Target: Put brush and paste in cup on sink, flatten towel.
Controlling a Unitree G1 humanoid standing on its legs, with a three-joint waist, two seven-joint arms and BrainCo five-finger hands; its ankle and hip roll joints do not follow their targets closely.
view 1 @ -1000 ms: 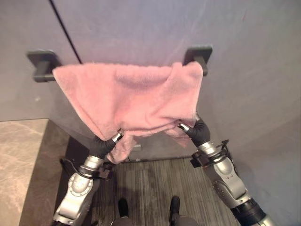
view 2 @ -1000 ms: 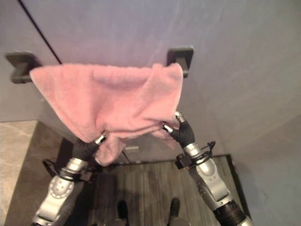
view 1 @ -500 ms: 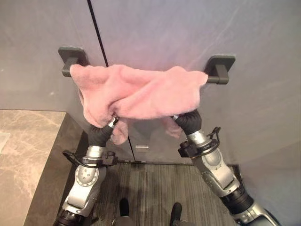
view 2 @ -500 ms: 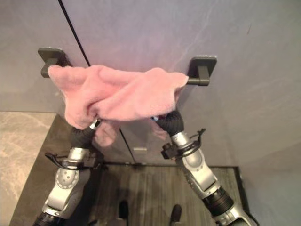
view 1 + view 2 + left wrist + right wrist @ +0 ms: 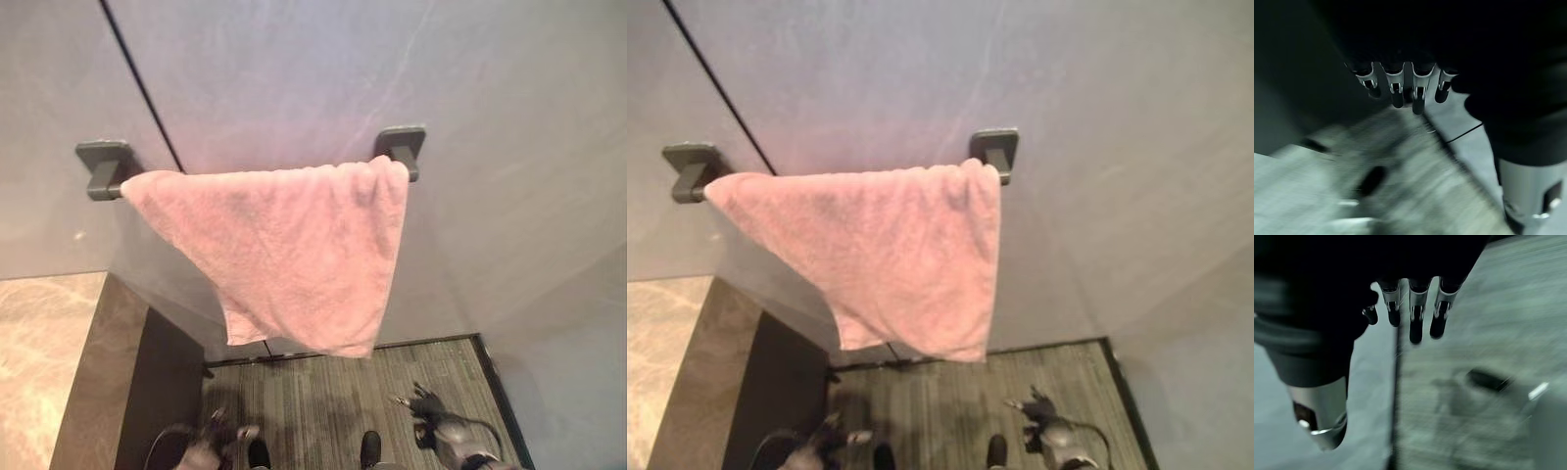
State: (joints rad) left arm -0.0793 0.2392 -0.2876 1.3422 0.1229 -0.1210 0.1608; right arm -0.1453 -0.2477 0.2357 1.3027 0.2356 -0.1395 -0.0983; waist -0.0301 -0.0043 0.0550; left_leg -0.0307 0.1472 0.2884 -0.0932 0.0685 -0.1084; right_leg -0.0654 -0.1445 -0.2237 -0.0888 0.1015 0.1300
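A dark towel bar [image 5: 108,168] on two wall brackets carries a pink towel [image 5: 294,255], draped over it and hanging spread, its lower edge slanting above the striped floor [image 5: 323,392].

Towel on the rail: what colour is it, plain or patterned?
Plain pink, no pattern. The towel shows best in the left eye view, hanging from the dark rail.
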